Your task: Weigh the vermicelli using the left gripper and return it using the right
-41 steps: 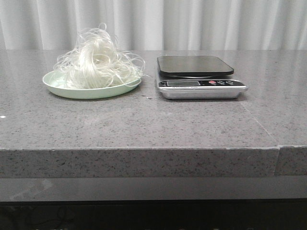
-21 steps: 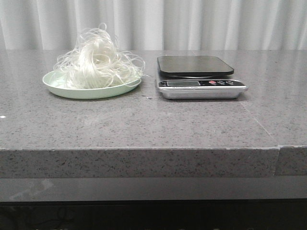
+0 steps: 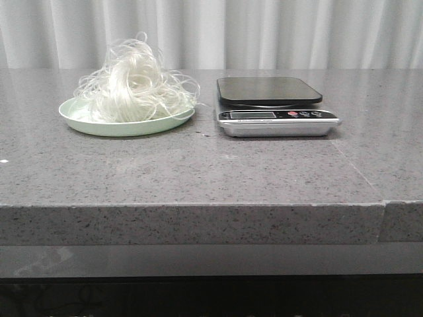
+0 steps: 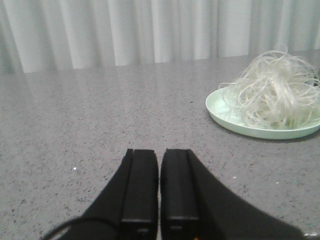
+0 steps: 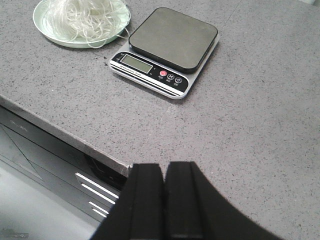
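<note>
Grey speckled stone forms the countertop (image 3: 198, 172) on which we see the whole arrangement; a pale green plate (image 3: 89, 123) sits toward the left and carries the vermicelli (image 3: 132, 82), a loose mound of thin translucent white strands heaped on its middle, with a few stray loops hanging past the rim. Just beside the plate, to its right and apart from it, stands a kitchen scale (image 3: 276, 119) with a silver body, a black square platform (image 3: 268, 90) bearing nothing, a small display and a red button on its front strip. White curtains (image 3: 264, 33) close the background. In the wrist views we find the left gripper (image 4: 159, 187) with its black fingers pressed together, low over bare stone and well apart from the plate; the right gripper (image 5: 165, 200) is likewise closed on nothing, above the counter's near edge.
</note>
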`<state>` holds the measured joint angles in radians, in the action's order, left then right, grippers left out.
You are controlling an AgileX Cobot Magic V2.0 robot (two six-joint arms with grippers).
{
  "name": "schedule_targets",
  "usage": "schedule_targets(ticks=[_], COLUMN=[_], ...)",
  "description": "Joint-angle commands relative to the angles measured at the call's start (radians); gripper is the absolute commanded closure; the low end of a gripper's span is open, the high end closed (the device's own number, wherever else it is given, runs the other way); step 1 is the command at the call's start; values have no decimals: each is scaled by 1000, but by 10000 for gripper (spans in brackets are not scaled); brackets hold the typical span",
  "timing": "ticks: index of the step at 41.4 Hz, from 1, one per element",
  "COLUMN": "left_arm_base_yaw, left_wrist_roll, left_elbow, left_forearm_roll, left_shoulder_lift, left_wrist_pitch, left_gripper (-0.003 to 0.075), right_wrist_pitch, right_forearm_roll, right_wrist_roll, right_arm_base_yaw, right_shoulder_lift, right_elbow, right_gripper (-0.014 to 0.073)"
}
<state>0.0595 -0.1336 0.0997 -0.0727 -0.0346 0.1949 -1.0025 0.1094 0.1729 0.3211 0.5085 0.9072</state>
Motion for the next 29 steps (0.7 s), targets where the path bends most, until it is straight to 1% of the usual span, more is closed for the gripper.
schedule_targets(ticks=[1,7,29], left_arm_base_yaw=[-21,-23,-23], left_wrist_roll=[5,5,5], left_elbow=[-46,-110,-108], left_forearm_roll=[-8,-25,-25], left_shoulder_lift=[33,60,58], left_wrist_pitch=[-159,-259,-254], left_gripper=[575,575,575], right_wrist_pitch=[62,62,62], right_forearm_roll=[0,0,0], right_wrist_roll=[5,5,5], right_arm_base_yaw=[-5,-5,-5], right_shoulder_lift=[7,7,7], right_elbow=[20,20,20], right_gripper=[452,452,452])
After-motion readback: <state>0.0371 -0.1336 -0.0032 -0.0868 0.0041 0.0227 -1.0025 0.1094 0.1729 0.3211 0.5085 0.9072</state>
